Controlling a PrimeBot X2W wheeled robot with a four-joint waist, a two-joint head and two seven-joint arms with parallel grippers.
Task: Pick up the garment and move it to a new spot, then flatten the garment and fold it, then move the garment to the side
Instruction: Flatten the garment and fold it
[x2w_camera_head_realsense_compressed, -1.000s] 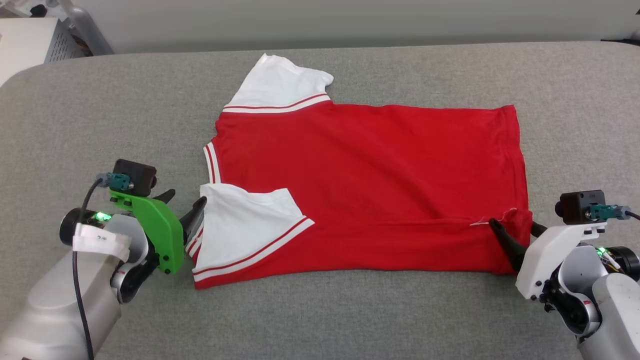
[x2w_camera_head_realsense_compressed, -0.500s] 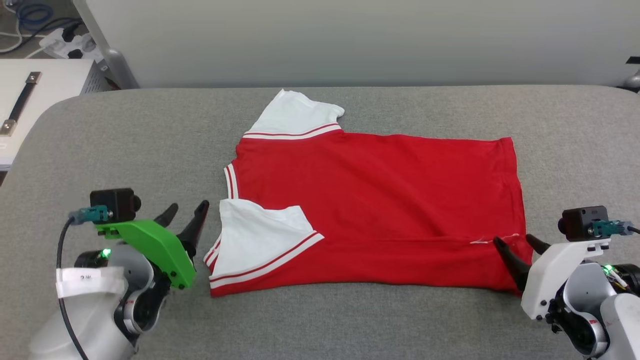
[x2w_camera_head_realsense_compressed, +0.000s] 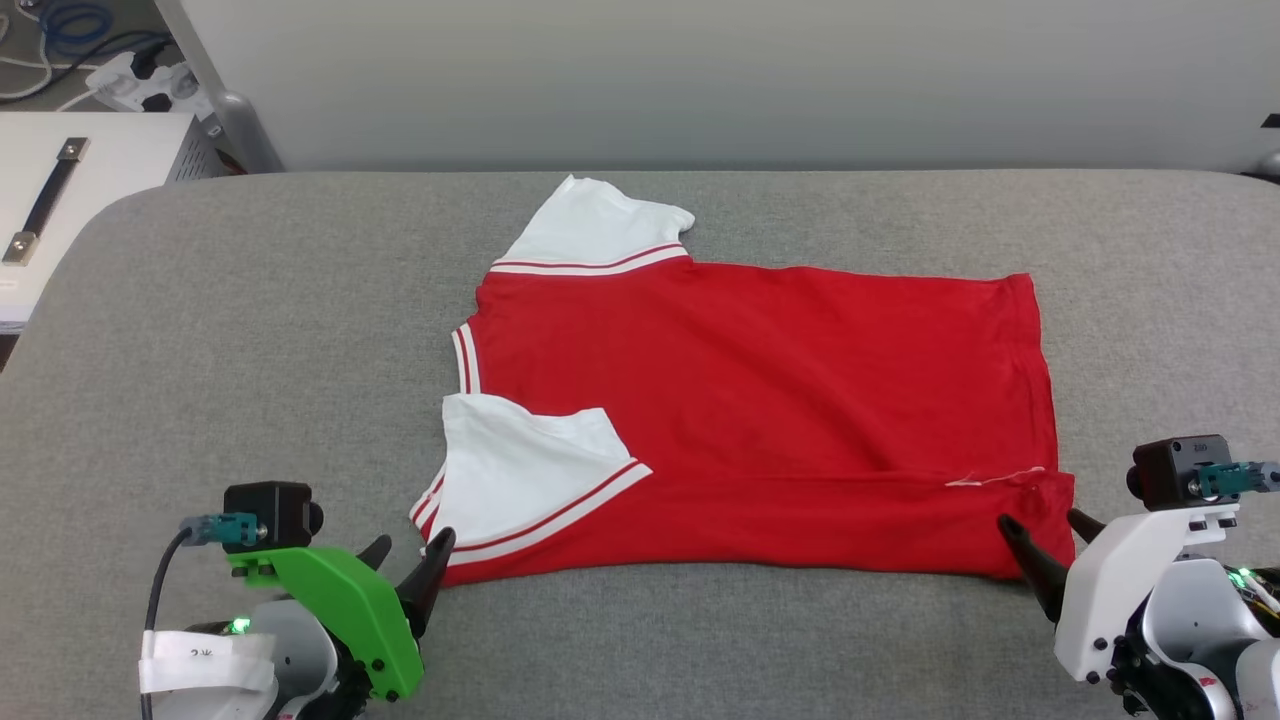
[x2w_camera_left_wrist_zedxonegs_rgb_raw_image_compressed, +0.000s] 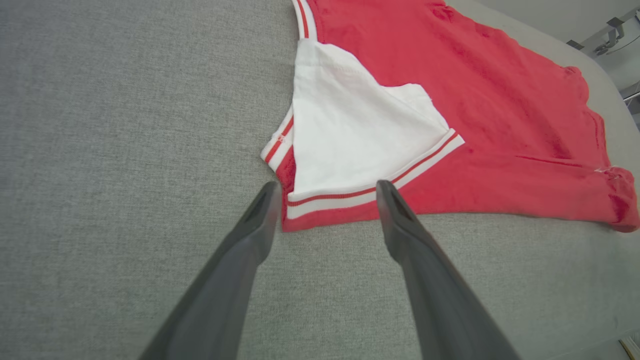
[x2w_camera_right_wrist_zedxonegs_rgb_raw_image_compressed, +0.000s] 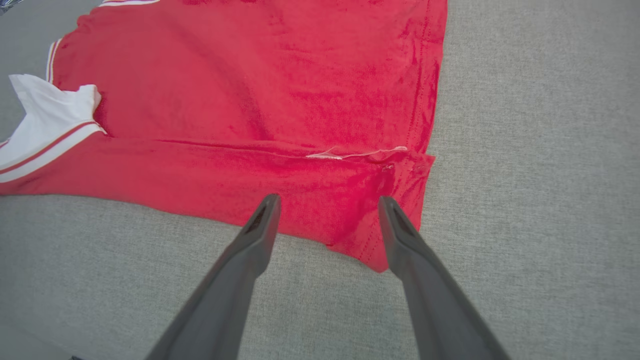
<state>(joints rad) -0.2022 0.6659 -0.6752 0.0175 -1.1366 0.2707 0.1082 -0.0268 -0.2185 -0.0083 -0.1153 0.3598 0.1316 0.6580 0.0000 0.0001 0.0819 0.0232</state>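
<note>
Lying flat is one garment (x2w_camera_head_realsense_compressed: 760, 400) with two white sleeves (x2w_camera_head_realsense_compressed: 590, 225), two pairs of jaws gaping empty beside it.

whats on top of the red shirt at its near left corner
A white sleeve lies folded onto the red garment, with its striped trim along its near side. The garment's near edge looks folded over too. Whatever is under the sleeve and that fold is covered.
</note>
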